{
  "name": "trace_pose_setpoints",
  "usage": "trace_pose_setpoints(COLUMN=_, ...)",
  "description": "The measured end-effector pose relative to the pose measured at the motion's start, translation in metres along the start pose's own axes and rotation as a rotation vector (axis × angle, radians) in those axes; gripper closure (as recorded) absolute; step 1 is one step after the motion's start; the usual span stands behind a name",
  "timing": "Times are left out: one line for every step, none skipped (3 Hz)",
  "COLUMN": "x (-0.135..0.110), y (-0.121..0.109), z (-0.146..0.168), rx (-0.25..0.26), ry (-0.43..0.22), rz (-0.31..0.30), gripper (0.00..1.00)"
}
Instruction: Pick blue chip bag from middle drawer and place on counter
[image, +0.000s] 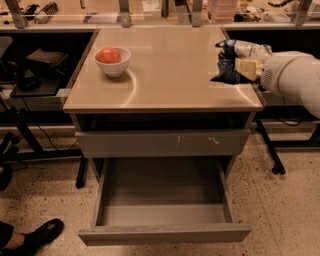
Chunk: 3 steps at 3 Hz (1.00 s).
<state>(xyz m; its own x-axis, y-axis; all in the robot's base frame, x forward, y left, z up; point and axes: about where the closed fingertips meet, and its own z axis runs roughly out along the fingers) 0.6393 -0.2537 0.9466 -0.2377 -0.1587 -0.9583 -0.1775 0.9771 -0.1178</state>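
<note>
The blue chip bag (226, 66) is crumpled dark blue, with its white-silver panel at the top. My gripper (240, 67) is shut on it from the right. It holds the bag over the right side of the beige counter (170, 70), at or just above the surface; I cannot tell if it touches. My white arm (292, 77) comes in from the right edge. The middle drawer (165, 234) is pulled out below, and its grey floor (162, 197) is bare.
A white bowl (113, 64) holding a red-orange fruit (108, 54) stands at the counter's back left. A closed drawer front (160, 144) with pale chip marks sits above the open drawer. A black shoe (42, 232) is at the lower left. Dark table legs (272, 150) flank the cabinet.
</note>
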Motion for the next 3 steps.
trace_pose_setpoints(x=-0.0232, y=-0.0016, z=0.0596, rx=-0.011, ry=0.033, rz=-0.032, gripper=1.0)
trace_pose_setpoints(x=-0.0219, y=-0.0011, z=0.0565, rx=-0.011, ry=0.032, rz=-0.03, gripper=1.0)
trace_pose_setpoints(x=-0.0306, y=0.0001, z=0.0584, rx=-0.012, ry=0.005, rz=-0.056, gripper=1.0)
